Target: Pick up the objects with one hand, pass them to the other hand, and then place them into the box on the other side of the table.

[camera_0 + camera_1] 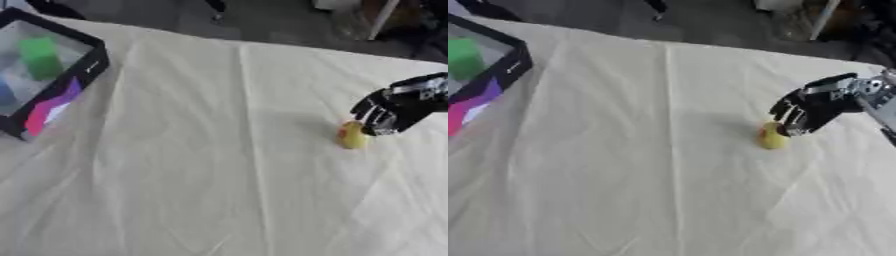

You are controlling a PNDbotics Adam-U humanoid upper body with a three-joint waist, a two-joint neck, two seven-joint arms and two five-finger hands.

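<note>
Right eye view: small yellow object on table is being reached by right hand, fingers curled, nothing gripped yet; closing around it is needed next, then handover toward box.

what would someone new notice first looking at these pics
First, the black right hand at the right edge, fingers curled down over a small yellow object on the pale tablecloth. Then the black-rimmed box at the far left corner, with a green block inside and a pink and purple patch on its side.
</note>
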